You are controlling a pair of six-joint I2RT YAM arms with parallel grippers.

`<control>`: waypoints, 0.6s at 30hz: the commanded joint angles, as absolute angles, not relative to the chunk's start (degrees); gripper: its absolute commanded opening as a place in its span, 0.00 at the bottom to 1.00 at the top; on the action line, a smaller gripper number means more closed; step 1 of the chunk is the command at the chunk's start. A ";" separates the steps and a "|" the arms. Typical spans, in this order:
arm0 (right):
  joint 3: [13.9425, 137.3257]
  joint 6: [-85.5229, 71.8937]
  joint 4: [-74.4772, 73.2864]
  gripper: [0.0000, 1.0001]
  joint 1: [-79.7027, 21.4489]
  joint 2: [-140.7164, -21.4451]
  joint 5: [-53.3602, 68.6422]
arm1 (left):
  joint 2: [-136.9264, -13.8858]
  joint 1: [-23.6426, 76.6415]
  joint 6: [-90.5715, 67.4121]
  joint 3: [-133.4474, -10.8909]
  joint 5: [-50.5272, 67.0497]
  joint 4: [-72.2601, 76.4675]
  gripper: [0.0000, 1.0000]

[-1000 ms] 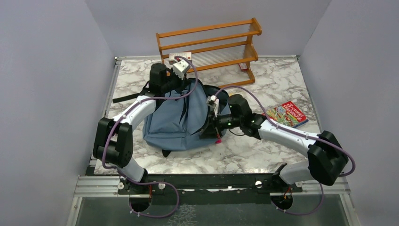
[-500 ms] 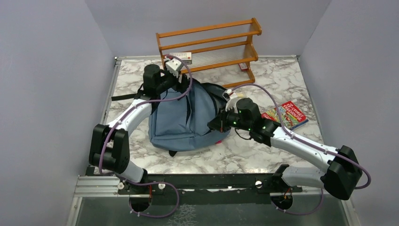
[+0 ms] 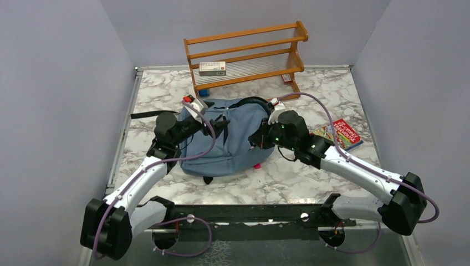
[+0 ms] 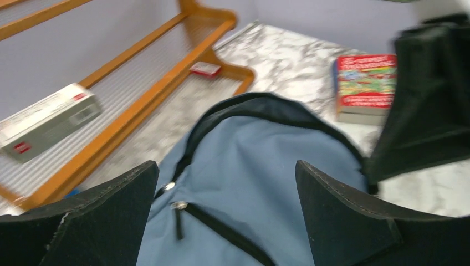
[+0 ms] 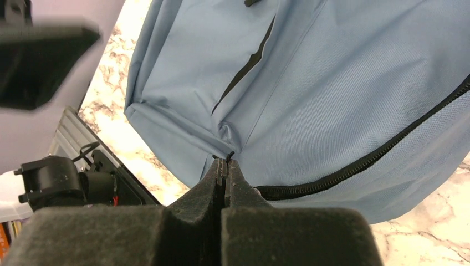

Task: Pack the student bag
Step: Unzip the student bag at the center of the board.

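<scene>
TOP EXTERNAL VIEW
The student bag (image 3: 233,141) lies flat on the marble tabletop (image 3: 321,94), about midway between the left and right edges, with its rounded top toward the far edge. A black strap (image 3: 147,114) runs from the bag toward the left edge. The left jaws sit over the bag's left part and the right jaws sit at its right side; neither state is legible from this view. A small pink item (image 3: 256,165) shows at the bag's near right rim. A wooden rack (image 3: 246,50) stands at the far edge, with a white box (image 3: 212,68) on one of its shelves. A book (image 3: 339,134) lies near the right edge, just beside the right arm

LEFT WRIST VIEW
The left jaws are released. The two black fingers (image 4: 100,221) stand wide apart, with nothing between them except the blue bag surface further off. A metal zipper pull (image 4: 178,206) lies on the bag's front. The rack, the white box and the book appear beyond the bag's rounded top

RIGHT WRIST VIEW
The right jaws are clenched with no gap, grasping the student bag at a thin black tab (image 5: 229,156) that projects from between the tips. Fabric creases converge on this point. A black zipper line (image 5: 360,163) crosses the bag beside the tips
</scene>
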State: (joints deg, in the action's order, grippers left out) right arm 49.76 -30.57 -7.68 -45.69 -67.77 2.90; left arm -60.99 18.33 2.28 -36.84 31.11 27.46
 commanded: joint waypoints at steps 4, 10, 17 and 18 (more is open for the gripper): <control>52.58 -30.28 -6.23 0.01 -45.97 -65.11 2.06 | -55.86 29.50 -3.83 -27.66 33.53 38.25 0.91; 52.12 -30.89 -5.03 0.01 -46.04 -63.88 3.60 | -57.68 33.07 -5.77 -23.84 28.92 43.47 0.89; 51.18 -32.07 -2.88 0.01 -46.04 -63.57 6.93 | -63.81 37.24 -5.24 -25.33 28.05 46.51 0.88; 50.97 -32.08 -2.56 0.01 -46.05 -63.48 7.18 | -64.80 37.72 -5.15 -25.72 27.76 46.90 0.88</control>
State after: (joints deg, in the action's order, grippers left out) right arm 50.61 -31.05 -7.31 -45.71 -65.04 4.43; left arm -62.02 35.73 -4.54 -24.08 29.93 42.17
